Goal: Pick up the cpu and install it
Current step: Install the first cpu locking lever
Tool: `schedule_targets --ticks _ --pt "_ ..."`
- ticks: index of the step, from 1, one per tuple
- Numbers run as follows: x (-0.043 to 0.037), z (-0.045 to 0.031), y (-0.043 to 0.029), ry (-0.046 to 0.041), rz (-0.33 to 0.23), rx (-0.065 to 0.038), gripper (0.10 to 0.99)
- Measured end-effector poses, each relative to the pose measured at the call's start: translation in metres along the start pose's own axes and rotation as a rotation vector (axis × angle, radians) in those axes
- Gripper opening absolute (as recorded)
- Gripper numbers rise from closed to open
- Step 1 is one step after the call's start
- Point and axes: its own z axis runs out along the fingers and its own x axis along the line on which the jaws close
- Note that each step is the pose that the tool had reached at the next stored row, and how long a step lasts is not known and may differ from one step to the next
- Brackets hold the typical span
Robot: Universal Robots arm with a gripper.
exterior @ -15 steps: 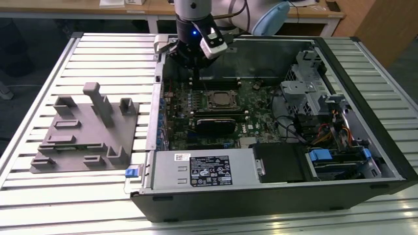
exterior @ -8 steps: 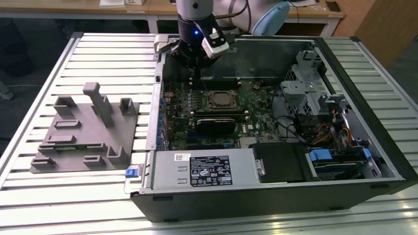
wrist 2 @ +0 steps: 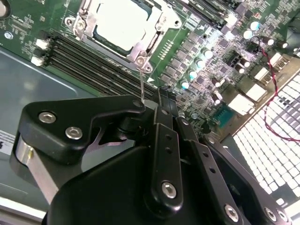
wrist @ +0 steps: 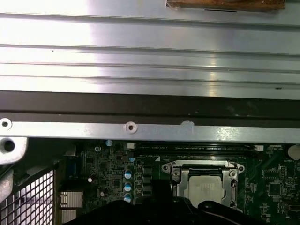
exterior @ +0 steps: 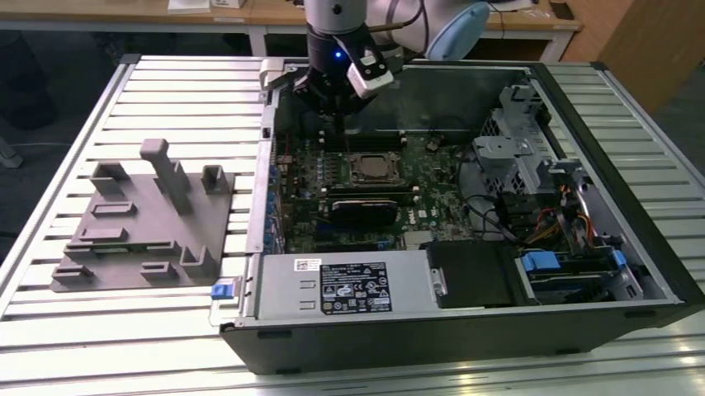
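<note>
The cpu (exterior: 372,167) lies flat in the motherboard socket, its silver top showing inside the metal frame (wrist 2: 140,49). Both wrist views show the cpu (wrist 2: 123,22) (wrist: 204,185) seated there. My gripper (exterior: 330,125) hangs over the board just behind the socket, toward the case's far wall. In the second wrist view the gripper (wrist 2: 161,96) has its fingers together with nothing visible between them. A thin wire socket lever (wrist 2: 142,79) runs from the frame's corner up to the side of the fingertips. I cannot tell whether it touches them.
The open computer case (exterior: 617,247) lies on a slatted metal table (exterior: 165,99). A black block (exterior: 358,210) sits in front of the socket, a power supply (exterior: 347,285) nearer still, and drive cages (exterior: 518,153) at the exterior view's right. A grey fixture (exterior: 144,219) stands left of the case.
</note>
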Motion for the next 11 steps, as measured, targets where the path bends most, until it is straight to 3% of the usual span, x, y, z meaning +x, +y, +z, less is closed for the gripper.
schedule_targets --ticks 11 --pt "-0.0095 0.0004 0.0000 0.0000 0.000 0.000 0.106"
